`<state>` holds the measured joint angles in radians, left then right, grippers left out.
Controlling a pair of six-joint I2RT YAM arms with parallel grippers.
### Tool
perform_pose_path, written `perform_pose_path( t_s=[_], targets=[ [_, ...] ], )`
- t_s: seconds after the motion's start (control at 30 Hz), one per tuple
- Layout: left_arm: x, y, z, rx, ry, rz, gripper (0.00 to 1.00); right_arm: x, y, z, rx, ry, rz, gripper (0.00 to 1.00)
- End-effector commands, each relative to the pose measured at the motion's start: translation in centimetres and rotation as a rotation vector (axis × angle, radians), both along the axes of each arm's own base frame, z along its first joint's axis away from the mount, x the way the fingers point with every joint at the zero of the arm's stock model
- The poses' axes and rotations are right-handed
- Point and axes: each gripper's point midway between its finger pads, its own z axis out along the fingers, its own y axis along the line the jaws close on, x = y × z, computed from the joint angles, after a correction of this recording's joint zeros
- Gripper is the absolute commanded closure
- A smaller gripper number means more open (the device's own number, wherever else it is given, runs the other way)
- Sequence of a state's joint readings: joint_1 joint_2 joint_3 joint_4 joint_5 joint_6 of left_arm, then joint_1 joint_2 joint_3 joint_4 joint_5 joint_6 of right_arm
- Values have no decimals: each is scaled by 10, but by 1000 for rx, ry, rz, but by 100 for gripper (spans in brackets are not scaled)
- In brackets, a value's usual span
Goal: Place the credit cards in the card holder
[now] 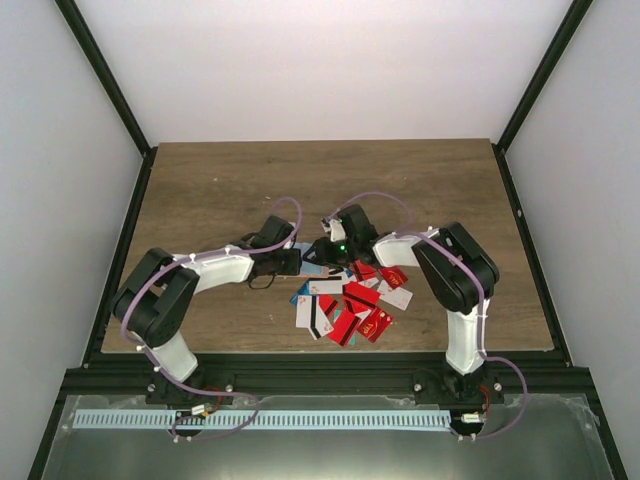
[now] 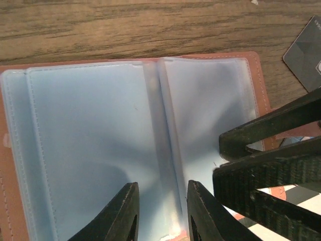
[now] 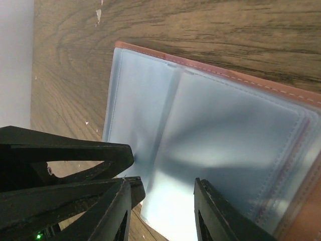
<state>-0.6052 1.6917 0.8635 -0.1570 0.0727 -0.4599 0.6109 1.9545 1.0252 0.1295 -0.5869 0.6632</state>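
The card holder lies open on the wooden table, salmon-brown rim around clear bluish sleeves that look empty. My left gripper is open, its tips over the holder's centre fold. My right gripper is open over the same holder, beside the fold. The right gripper's fingers reach in from the right of the left wrist view; the left gripper's fingers show in the right wrist view. From above, both grippers meet over the holder, mostly hiding it. The credit cards lie piled in front.
A grey card lies on the wood just right of the holder, and a black-striped card lies under the right gripper's fingers. The pile of red, white and blue cards spreads toward the table's front edge.
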Motion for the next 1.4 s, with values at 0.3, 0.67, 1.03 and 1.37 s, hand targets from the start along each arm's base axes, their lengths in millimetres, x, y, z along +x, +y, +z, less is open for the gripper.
perform_pose_path(
  t_s=[0.3,0.67,1.03,1.37],
  targets=[
    [-4,-5,31,-38,-96,-89,66,0,26,14,116,-26,105,63],
    [-3,-7,0,-5,-51,-81,67,8,28,25,139,-46,121,63],
    [-18,-11,-17,9,-4,-102,67,10,27,40,196,-42,135,63],
    [-22,-12,-24,75,-1,-86,59,23,-5,58,116,-121,63,62]
  ],
)
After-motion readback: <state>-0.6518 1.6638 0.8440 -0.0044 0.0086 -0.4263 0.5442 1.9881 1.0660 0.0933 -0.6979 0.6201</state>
